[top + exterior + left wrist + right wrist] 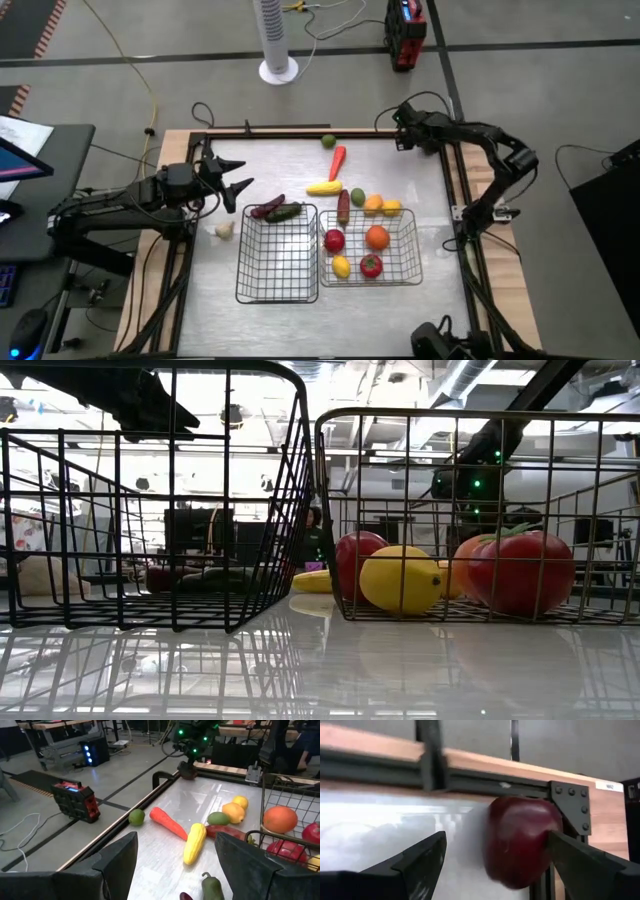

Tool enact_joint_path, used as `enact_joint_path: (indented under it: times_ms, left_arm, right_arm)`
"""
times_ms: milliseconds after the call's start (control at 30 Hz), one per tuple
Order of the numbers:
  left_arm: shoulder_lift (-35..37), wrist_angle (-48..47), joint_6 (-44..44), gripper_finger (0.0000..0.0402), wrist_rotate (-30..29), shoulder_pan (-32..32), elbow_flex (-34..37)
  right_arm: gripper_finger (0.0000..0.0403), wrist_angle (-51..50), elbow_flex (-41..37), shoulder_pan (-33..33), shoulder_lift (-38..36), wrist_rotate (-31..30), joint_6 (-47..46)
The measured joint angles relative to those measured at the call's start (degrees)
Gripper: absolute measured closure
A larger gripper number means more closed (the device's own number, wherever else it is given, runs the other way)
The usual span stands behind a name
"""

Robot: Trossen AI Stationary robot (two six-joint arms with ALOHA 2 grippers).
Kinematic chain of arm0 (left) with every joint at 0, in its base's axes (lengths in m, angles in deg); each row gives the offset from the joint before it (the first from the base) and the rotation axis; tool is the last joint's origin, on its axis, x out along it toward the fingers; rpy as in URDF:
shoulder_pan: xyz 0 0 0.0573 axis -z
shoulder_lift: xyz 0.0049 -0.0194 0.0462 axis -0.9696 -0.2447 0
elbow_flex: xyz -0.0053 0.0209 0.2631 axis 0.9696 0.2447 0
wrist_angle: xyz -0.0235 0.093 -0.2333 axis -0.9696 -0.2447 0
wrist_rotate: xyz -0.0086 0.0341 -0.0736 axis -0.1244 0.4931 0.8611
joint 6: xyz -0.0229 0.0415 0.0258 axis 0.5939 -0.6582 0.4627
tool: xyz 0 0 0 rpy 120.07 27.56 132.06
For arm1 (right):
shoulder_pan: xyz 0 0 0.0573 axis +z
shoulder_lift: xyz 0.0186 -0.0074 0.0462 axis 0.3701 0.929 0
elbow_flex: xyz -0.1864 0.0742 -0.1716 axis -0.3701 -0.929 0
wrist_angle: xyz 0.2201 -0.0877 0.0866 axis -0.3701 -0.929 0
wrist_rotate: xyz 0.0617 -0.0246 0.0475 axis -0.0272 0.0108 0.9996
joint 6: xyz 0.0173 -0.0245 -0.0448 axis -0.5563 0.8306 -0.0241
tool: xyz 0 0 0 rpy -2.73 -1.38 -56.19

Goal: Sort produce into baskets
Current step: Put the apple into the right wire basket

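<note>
Over the steel table, the right gripper hangs spread wide around a dark red fruit in the corner, while the left gripper gapes empty.

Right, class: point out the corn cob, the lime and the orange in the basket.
corn cob (194,843): left wrist view, middle of the yellow cob.
lime (136,816): left wrist view, centre of the green ball.
orange (377,237): high view, its top, inside the right-hand basket.
</note>
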Motion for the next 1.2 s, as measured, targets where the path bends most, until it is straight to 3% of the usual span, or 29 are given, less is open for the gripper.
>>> enact_joint_path:
  times_ms: [100,233,433,567,767,867,1033,1200]
  left_arm:
    - [0.00,0.25,-0.10,0.0145,-0.02,0.00,0.00]
    - [0.00,0.26,-0.22,0.0145,-0.03,0.00,0.00]
    - [0.00,0.52,-0.50,0.0145,-0.07,0.00,0.00]
    - [0.00,1.19,-0.50,0.0145,-0.07,0.00,0.00]
    - [0.00,1.42,-0.52,0.0145,-0.07,0.00,0.00]
    - [0.00,1.40,-0.52,0.0145,-0.07,0.00,0.00]
    - [0.00,1.13,-0.51,0.0145,-0.07,0.00,0.00]
    - [0.00,1.09,-0.66,0.0145,-0.08,-0.01,0.00]
  right_arm:
    - [0.0030,-1.50,0.41,3.17,-1.14,1.51,0.06]
    - [0.0030,-7.25,0.89,8.67,-4.67,10.89,-2.05]
    - [0.0030,-11.43,1.09,16.97,-12.63,2.65,-4.61]
    - [0.0030,-4.17,1.11,16.02,-13.79,4.19,2.78]
    - [0.0030,4.31,1.11,8.76,-7.41,10.86,11.54]
    - [0.0030,2.02,1.09,5.67,-3.39,10.66,11.55]
    - [0.0030,-2.87,1.09,5.79,0.42,9.08,10.22]
    - [0.0030,-6.37,1.09,6.76,1.54,12.12,8.87]
